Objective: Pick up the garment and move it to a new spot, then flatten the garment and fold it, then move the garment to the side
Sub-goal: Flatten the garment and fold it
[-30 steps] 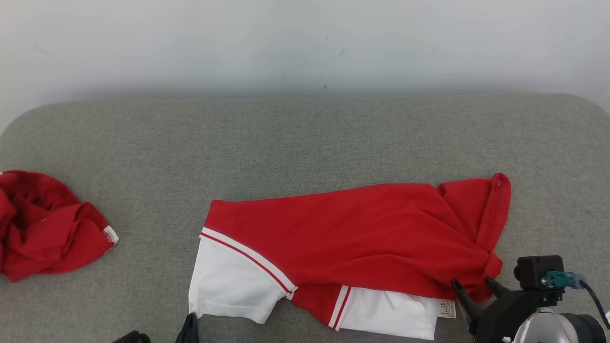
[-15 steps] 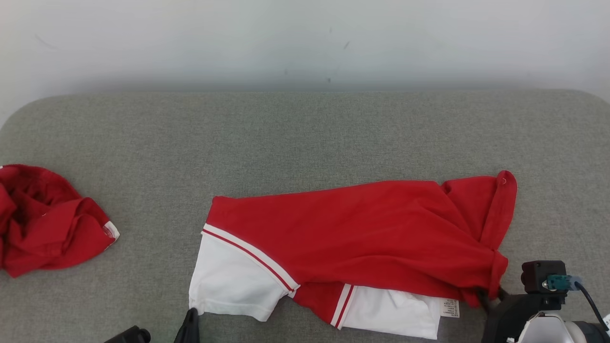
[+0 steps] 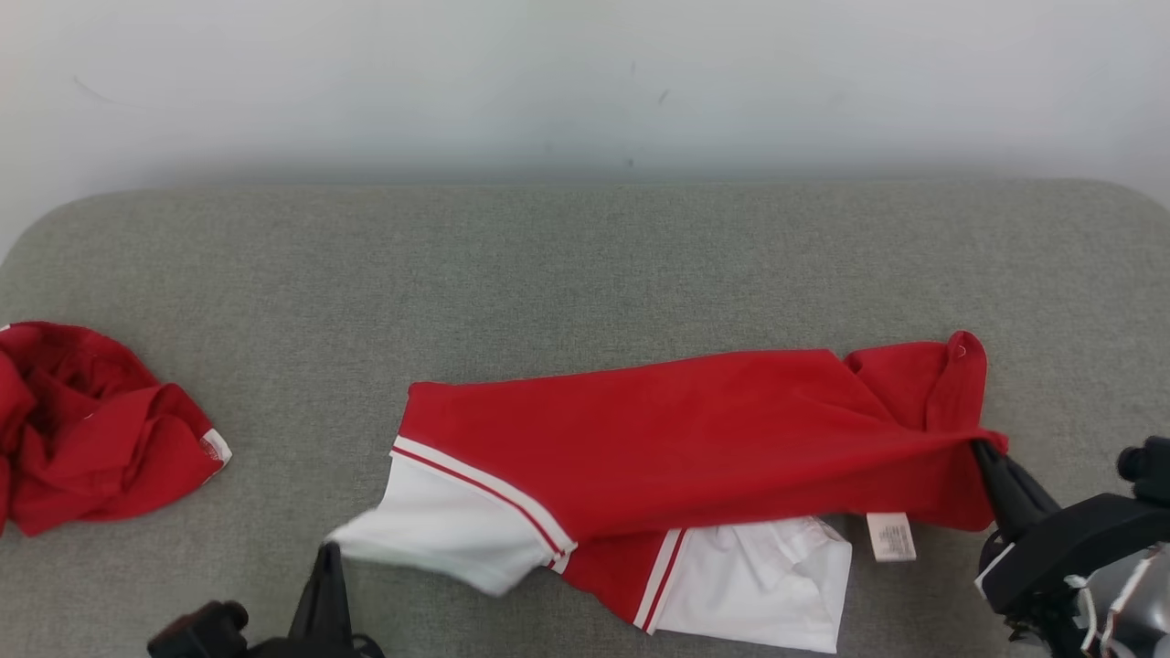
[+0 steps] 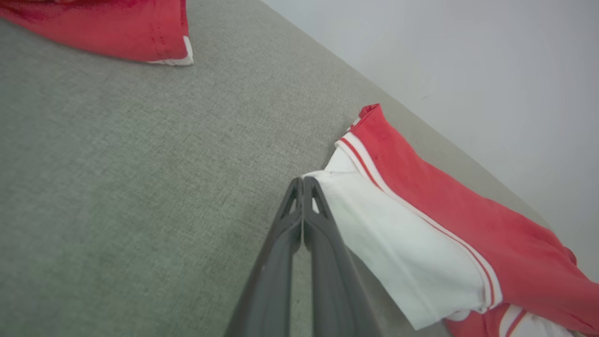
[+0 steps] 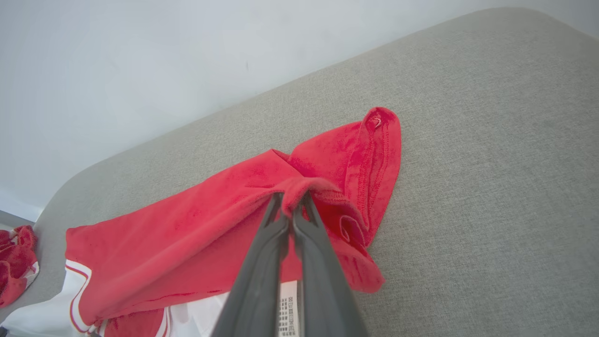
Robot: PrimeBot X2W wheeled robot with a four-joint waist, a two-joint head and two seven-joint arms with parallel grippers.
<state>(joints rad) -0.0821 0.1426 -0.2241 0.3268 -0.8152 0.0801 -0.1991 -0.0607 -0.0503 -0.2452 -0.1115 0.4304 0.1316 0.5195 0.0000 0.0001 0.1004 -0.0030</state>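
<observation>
garment [image 3: 695, 439], a red/white shirt, lay stretched left to right across the near middle of the grey fabric surface [image 3: 585, 265]. White sleeve end was toward the left, bunched red end toward the right.

right gripper [image 3: 985, 450]: fingers pressed together, pinching a fold of red cloth at the garment's right end. Cloth was raised off the surface there.

left gripper [image 3: 326, 551]: fingers pressed together on the white sleeve corner. Corner was lifted and blurred in the head view.

White care label [image 3: 889, 536] hung out under the red edge, near the right gripper.

crumpled red heap [image 3: 91, 429] sat at the surface's far left, well apart from the garment.

Surface had rounded far corners. Plain pale wall [image 3: 585, 82] stood behind it, with a few small dark marks.
</observation>
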